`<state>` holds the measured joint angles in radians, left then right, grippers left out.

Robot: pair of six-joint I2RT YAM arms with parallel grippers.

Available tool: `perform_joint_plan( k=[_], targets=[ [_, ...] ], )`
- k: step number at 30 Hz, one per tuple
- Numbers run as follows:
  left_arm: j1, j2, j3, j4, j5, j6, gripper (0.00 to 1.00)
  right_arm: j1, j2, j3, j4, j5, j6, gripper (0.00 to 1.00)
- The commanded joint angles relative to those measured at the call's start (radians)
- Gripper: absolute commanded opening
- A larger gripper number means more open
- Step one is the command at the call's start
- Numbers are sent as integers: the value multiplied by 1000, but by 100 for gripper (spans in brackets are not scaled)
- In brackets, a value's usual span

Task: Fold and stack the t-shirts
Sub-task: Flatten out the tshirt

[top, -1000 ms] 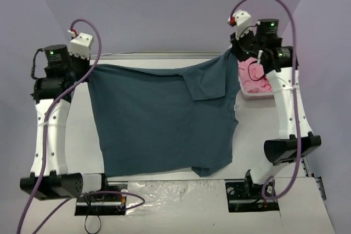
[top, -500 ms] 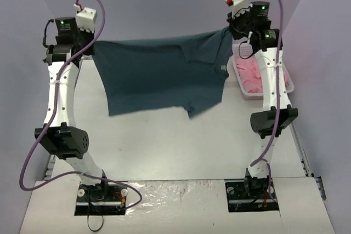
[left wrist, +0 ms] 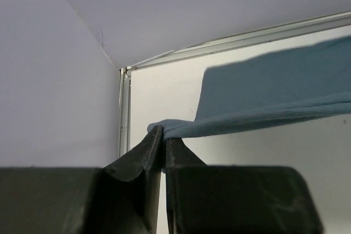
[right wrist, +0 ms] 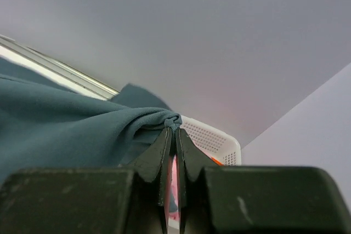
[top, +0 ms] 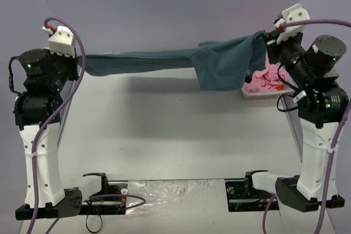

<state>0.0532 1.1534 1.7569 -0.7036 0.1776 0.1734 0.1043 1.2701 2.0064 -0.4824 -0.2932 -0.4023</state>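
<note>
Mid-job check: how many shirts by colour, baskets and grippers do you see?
1 teal shirt
1 pink shirt
1 white basket
2 grippers: left gripper and right gripper, both shut on the teal shirt
Total: 5

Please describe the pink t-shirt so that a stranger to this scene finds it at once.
Start at the far right side of the table, where a white basket stands. The pink t-shirt lies crumpled inside it. Unlike the teal t-shirt stretched between the left hand and the right hand, it is gripped by nothing.
</note>
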Motion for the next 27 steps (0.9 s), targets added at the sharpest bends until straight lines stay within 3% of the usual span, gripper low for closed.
perform_joint_plan(
  k=[1, 6, 11, 18, 23, 26, 27],
  targets=[
    [2, -67, -33, -7, -38, -11, 2, -12, -96, -76, 36, 29, 22, 0],
    [0, -93, 76, -45, -49, -15, 2, -49, -167, -28, 30, 48, 33, 0],
    [0, -23, 171, -51, -29, -14, 2, -69, -94, 35, 30, 57, 37, 0],
    [0, 61, -62, 147, -43, 11, 2, -69, 124, -87, 102, -3, 23, 0],
    [4, 348, -93, 314, -101, 70, 2, -52, 395, -117, 206, 22, 5, 0],
    [7, 614, 37, 342, -144, 95, 2, -35, 645, 6, 240, 65, 5, 0],
    [7, 696, 178, 298, -165, 98, 2, -35, 808, 67, 237, 98, 20, 0]
  ],
)
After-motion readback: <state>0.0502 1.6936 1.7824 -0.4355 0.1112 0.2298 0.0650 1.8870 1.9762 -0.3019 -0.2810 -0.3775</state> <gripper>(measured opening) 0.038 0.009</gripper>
